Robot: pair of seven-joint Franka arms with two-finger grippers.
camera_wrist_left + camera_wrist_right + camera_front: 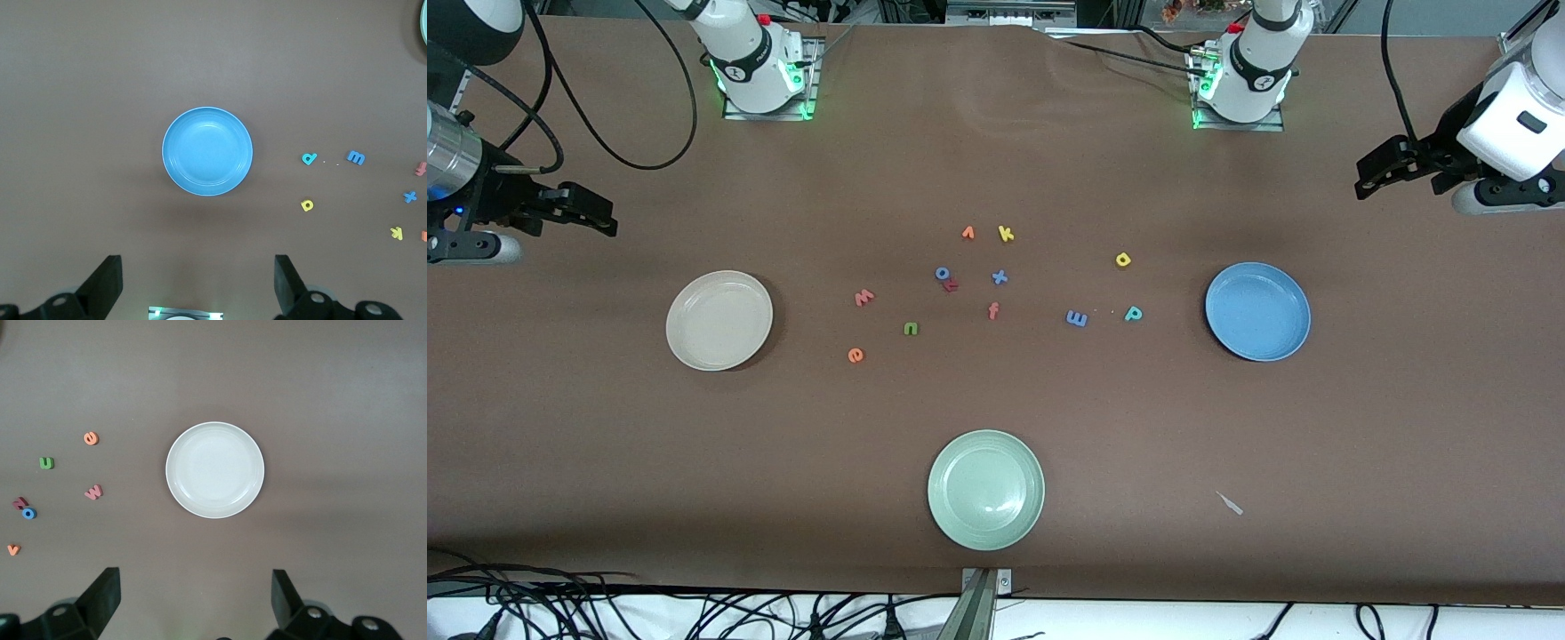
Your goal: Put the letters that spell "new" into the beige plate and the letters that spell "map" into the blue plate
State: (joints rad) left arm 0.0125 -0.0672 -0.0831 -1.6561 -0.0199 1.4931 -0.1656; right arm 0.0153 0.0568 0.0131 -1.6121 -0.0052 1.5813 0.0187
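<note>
Between beige plate [719, 320] and blue plate [1258, 311], scattered letters [996, 284]; both end effectors wide, empty.

The pale green plate [985, 489] serves as the landmark; it lies nearest the front camera. The beige plate [719, 320] lies farther from the camera than it, toward the right arm's end of the table. The blue plate [1257, 311] lies farther too, toward the left arm's end. All 3 plates hold nothing. Farther from the camera than the landmark lie the loose letters: the green "n" [911, 329], orange "e" [855, 356], pinkish-red "w" [863, 298], blue "m" [1077, 318], yellow "a" [1123, 260] and teal "p" [1133, 313]. The left gripper [1371, 173] and right gripper [600, 218] hang open, each over the table at its own arm's end.
</note>
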